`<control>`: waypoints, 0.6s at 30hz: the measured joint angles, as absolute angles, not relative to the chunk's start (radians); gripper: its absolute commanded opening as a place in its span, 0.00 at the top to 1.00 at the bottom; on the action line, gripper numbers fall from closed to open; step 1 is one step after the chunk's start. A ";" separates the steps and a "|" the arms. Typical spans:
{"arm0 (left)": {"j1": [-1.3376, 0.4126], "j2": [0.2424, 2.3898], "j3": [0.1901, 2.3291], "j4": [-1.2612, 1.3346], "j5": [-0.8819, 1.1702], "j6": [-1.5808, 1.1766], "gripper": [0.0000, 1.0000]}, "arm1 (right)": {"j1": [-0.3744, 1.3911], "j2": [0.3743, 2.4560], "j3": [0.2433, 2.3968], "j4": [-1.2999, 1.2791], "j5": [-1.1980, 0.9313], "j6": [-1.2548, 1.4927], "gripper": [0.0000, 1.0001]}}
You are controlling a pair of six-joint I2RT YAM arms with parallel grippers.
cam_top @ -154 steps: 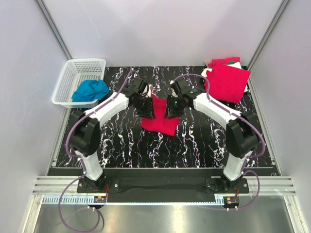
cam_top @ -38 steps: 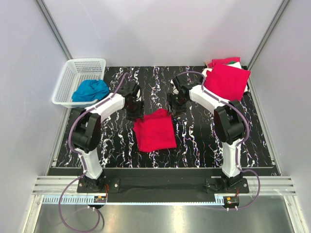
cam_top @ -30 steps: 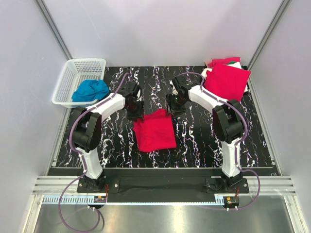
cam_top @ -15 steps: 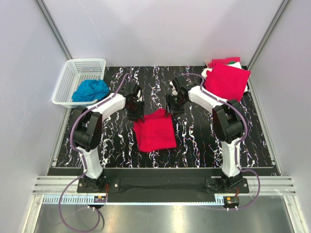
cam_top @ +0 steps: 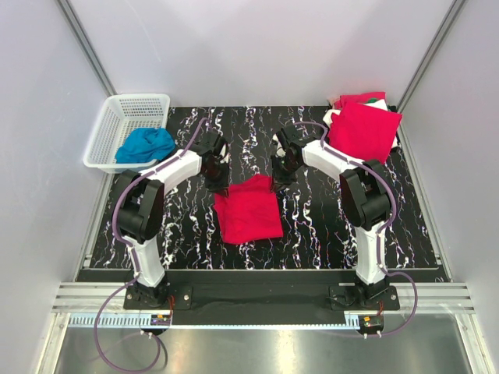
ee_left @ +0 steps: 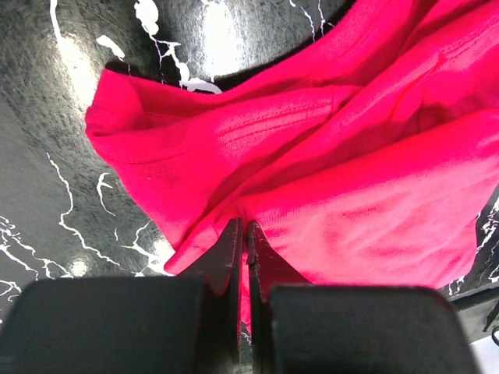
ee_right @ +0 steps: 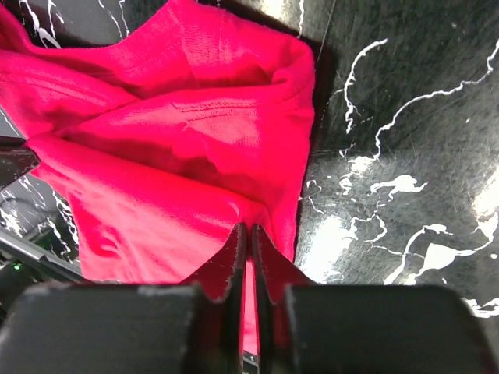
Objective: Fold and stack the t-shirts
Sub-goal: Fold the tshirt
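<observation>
Basket [cam_top: 105, 136], white, far-left corner of desk [cam_top: 312, 226], holding a blue cloth [cam_top: 146, 145]; no part in the step in hand.

Left claw [ee_left: 243, 234]: jaws pinched together on the far-left corner of the folded t-shirt [cam_top: 248, 209], with a sliver of red fabric showing between them in the wrist view.

Folded t-shirt: bright red, lying mid-desk, long axis running from far edge to near edge with a slight tilt. Its body lies nearward of both claws, toward the arm bases.

Right claw [ee_right: 248, 230]: jaws likewise closed on the far-right corner, red fabric nipped between them.

Stack of t-shirts [cam_top: 364, 131]: red, a trace of white and green at the back, far-right corner, well apart from the folded piece.

Judgement: the stack lies rightward and farther back, nearer the right arm. The carry would therefore run to the right with that arm leading, the far edge held taut between the two grips.
</observation>
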State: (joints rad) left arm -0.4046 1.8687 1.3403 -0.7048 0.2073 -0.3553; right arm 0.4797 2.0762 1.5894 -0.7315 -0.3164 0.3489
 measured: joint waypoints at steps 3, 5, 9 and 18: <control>-0.405 1.869 1.340 -0.705 0.208 -0.355 1.00 | 0.480 2.076 1.590 -0.730 -0.319 0.348 1.00; -0.405 1.869 1.340 -0.704 0.210 -0.355 1.00 | 0.480 2.076 1.595 -0.730 -0.321 0.348 1.00; -0.405 1.870 1.340 -0.705 0.211 -0.355 1.00 | 0.480 2.076 1.611 -0.730 -0.327 0.348 1.00; -0.403 1.870 1.343 -0.705 0.210 -0.355 1.00 | 0.480 2.066 1.624 -0.732 -0.328 0.348 1.00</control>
